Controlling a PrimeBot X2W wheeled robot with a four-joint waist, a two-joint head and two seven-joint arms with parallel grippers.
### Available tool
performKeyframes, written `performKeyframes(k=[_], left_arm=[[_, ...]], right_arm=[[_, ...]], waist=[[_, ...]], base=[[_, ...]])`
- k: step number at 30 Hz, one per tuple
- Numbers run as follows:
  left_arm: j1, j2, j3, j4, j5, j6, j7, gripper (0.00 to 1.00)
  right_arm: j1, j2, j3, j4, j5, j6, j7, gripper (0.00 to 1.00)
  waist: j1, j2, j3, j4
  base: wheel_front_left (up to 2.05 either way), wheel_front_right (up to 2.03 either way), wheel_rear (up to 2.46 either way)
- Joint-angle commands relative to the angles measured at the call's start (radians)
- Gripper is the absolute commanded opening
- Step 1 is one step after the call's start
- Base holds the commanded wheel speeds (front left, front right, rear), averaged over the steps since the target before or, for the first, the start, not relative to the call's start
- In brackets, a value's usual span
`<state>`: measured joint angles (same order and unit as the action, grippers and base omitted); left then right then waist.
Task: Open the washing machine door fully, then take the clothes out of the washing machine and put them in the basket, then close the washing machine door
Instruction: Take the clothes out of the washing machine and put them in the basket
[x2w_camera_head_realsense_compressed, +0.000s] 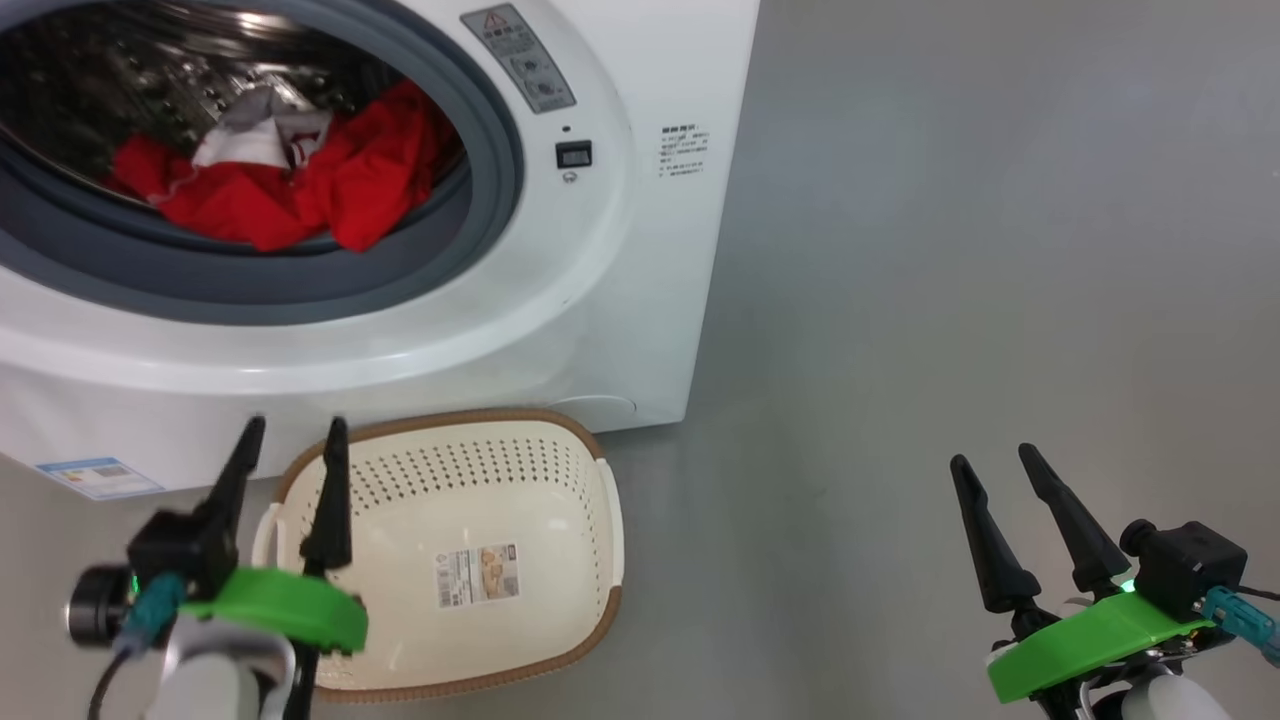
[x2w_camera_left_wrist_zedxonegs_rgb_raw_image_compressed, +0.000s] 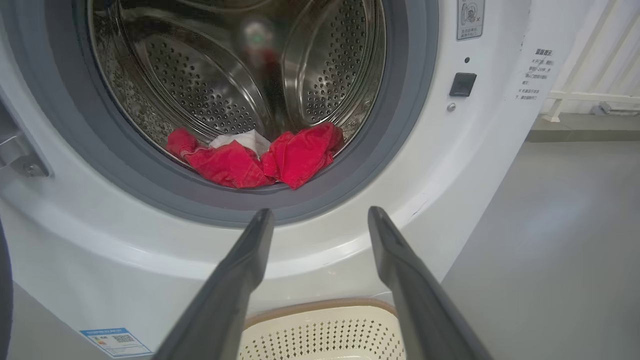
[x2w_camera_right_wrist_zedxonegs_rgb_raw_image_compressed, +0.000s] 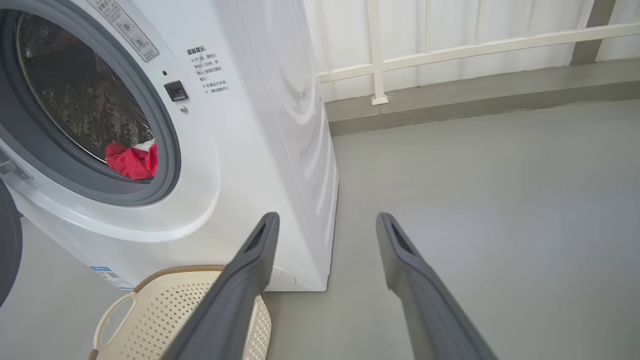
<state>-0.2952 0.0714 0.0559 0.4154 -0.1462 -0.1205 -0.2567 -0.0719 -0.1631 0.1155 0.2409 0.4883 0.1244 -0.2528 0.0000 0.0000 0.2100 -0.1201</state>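
I have the machine (x2w_camera_head_realsense_compressed: 600, 250) ahead and to my left, its round mouth uncovered. The clothes (x2w_camera_head_realsense_compressed: 290, 180) lie in a red heap with a white patch on top, at the bottom front of the steel drum (x2w_camera_left_wrist_zedxonegs_rgb_raw_image_compressed: 200, 75). Their front edge hangs onto the grey gasket (x2w_camera_head_realsense_compressed: 490, 200).

A dark curved edge at the far left of the right wrist view may be the door (x2w_camera_right_wrist_zedxonegs_rgb_raw_image_compressed: 7, 240). Too little of it shows for me to be sure.

The basket (x2w_camera_head_realsense_compressed: 450, 470) sits on the floor (x2w_camera_head_realsense_compressed: 950, 250), hard against the foot of the machine below the opening. All I see inside it is a sticker (x2w_camera_head_realsense_compressed: 478, 575) on its bottom.

My left gripper (x2w_camera_head_realsense_compressed: 296, 427) is at the lower left, above the basket's left end. Its fingers are spread apart with nothing between them. In its wrist view they point at the lower gasket just under the clothes, well short of touching them.

My right gripper (x2w_camera_head_realsense_compressed: 994, 456) is at the lower right over bare floor, well apart from the basket and machine. It is also parted and holds nothing. Its wrist view looks past the machine's right front corner toward a white railing (x2w_camera_right_wrist_zedxonegs_rgb_raw_image_compressed: 450, 45) along the far wall.
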Motion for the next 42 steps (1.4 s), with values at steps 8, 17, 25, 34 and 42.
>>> performKeyframes(k=[8, 17, 25, 34, 42], left_arm=[[-0.319, 0.062, -0.024, 0.206, 0.078, 0.045, 0.051, 1.00], [-0.613, 0.105, -0.045, 0.416, 0.078, 0.034, 0.133, 1.00], [-0.804, 0.165, -0.065, 0.581, 0.082, 0.020, 0.162, 1.00], [-0.940, 0.232, -0.090, 0.730, 0.092, 0.013, 0.190, 1.00], [-1.017, 0.288, -0.106, 0.802, 0.096, 0.013, 0.190, 1.00]], right_arm=[[-0.070, 0.016, 0.041, -0.025, 0.001, 0.006, -0.009, 1.00], [-0.123, 0.036, 0.068, -0.024, 0.008, 0.006, -0.009, 1.00], [-0.168, 0.048, 0.085, -0.029, 0.014, 0.006, -0.009, 1.00], [-0.209, 0.065, 0.112, -0.031, 0.023, 0.006, -0.009, 1.00], [-0.226, 0.080, 0.126, -0.037, 0.026, 0.006, -0.009, 1.00]], waist=[[0.0000, 0.0000, 0.100, -0.047], [0.0000, 0.0000, 0.176, -0.090], [0.0000, 0.0000, 0.241, -0.125], [0.0000, 0.0000, 0.307, -0.168], [0.0000, 0.0000, 0.354, -0.194]], base=[[0.00, 0.00, 0.00], [0.00, 0.00, 0.00], [0.00, 0.00, 0.00], [0.00, 0.00, 0.00], [0.00, 0.00, 0.00]])
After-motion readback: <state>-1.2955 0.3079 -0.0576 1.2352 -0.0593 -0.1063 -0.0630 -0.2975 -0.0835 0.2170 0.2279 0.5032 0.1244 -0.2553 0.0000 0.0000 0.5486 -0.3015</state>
